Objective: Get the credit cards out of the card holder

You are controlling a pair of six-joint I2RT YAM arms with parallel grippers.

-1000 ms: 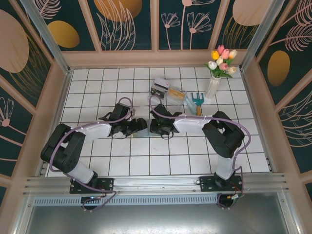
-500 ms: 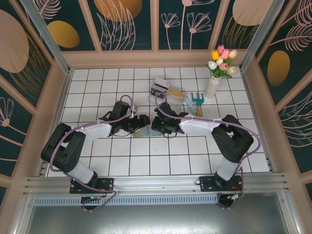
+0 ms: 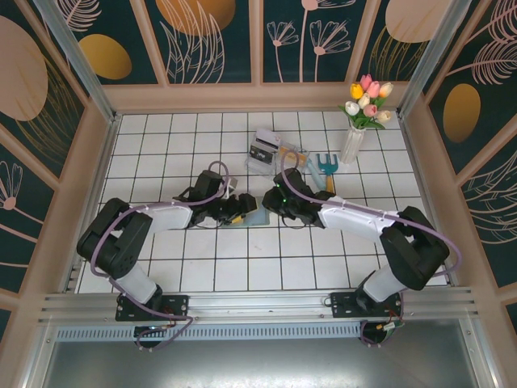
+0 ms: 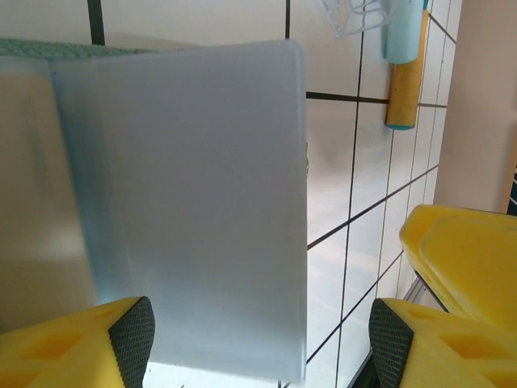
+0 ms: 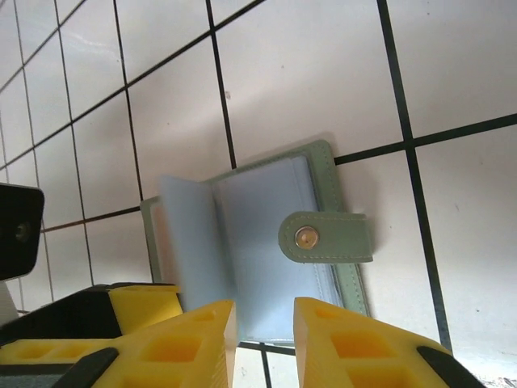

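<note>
On the white tiled bench (image 3: 161, 153), the left arm is reaching in from the left, and the left gripper (image 3: 234, 213) is hovering low over the flat grey-green bifold card holder (image 5: 339, 242). Its jaws are standing wide apart and are clamping nothing. In the left wrist view, a frosted clear plastic sleeve (image 4: 186, 202) of the holder is standing up between them. The sleeve's lower left corner is sitting just beside the dark pad (image 4: 133, 331) of the left finger, and its free edge is staying well short of the right finger.

The card holder is lying open on the tiles between the two grippers. Its snap tab is pointing to the right in the right wrist view, and its pale blue sleeves are facing up. Whether the raised sleeve is actually pressing on the pad is not clear.

The right gripper (image 5: 264, 323) is hovering over the near edge of the holder, just beside the tab. Its yellow fingers are leaving only a narrow gap, with nothing in it.

Farther back and to the right, a clear plastic compartment tray (image 3: 279, 155) is sitting near a teal garden fork with an orange handle (image 3: 325, 168). A white vase (image 3: 352, 145) of tulips is standing beside the fork.
</note>
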